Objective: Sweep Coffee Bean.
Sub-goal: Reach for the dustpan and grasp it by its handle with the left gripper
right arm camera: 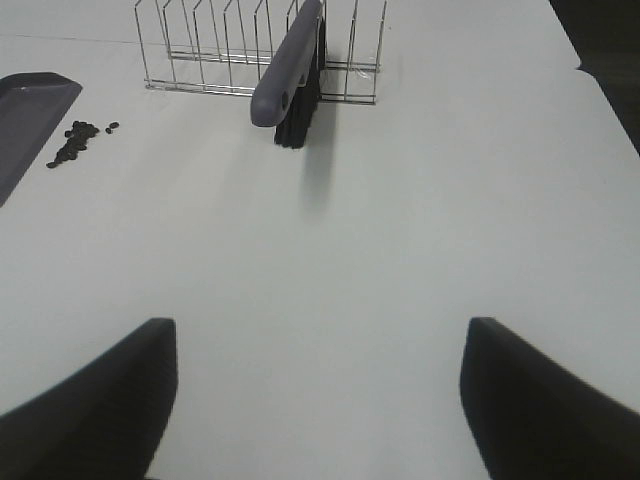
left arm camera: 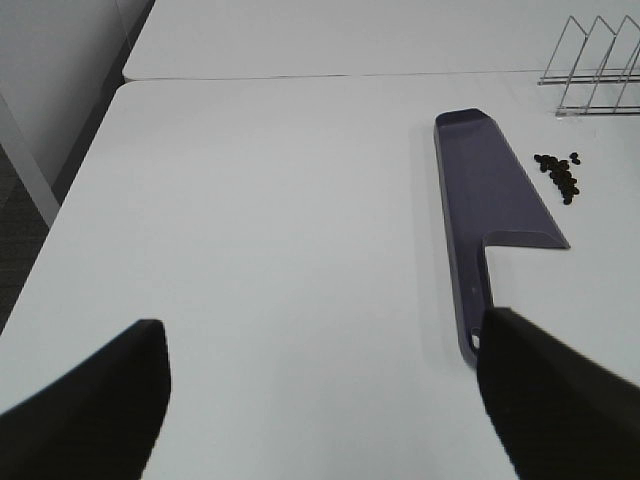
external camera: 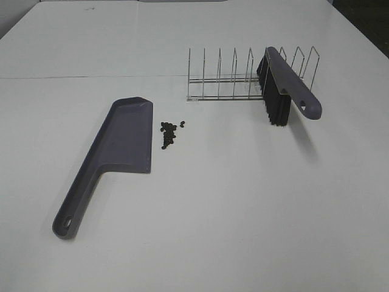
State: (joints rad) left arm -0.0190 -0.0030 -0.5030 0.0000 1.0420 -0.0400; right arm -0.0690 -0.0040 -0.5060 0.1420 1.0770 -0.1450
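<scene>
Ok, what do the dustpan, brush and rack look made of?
Dustpan: probably plastic, matte grey-purple, moulded in one piece. Brush: matching plastic-looking handle, black bristles, fibre unclear. Rack: thin silvery wire, likely metal.

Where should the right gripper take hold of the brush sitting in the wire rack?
Probably best to grip the brush by its grey-purple handle end near the hang hole, coming from the near side. That end sticks out past the wire rack toward the robot, clear of wires, while the black bristles hang below.
</scene>
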